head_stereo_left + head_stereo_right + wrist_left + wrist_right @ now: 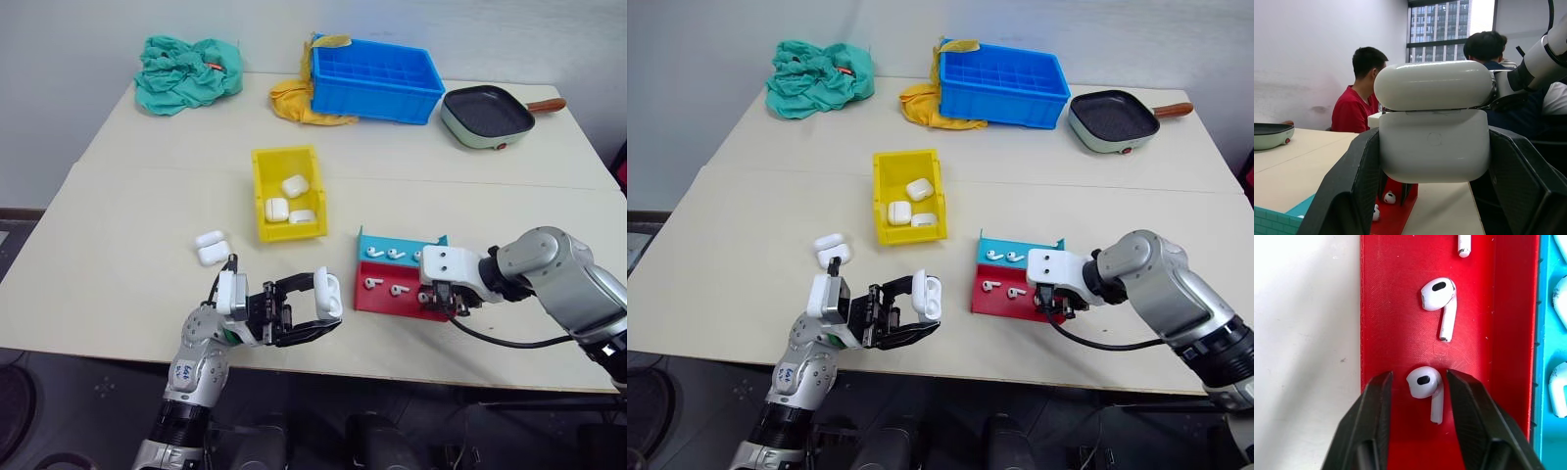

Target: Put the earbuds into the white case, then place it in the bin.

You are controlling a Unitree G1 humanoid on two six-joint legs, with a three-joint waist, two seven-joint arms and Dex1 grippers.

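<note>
My left gripper is shut on the white case, held up near the table's front edge. Its lid stands open in the left wrist view, where the case sits between the two black fingers. My right gripper points down into the red tray. In the right wrist view its open fingers flank one of the earbuds with small gaps on both sides. Another earbud lies just beyond it. The yellow bin stands at mid-table with three white cases inside.
Two more white cases lie left of the bin. A teal tray with earbuds adjoins the red one. At the back are a blue crate, a green pan, a green cloth and a yellow cloth. People sit beyond the table.
</note>
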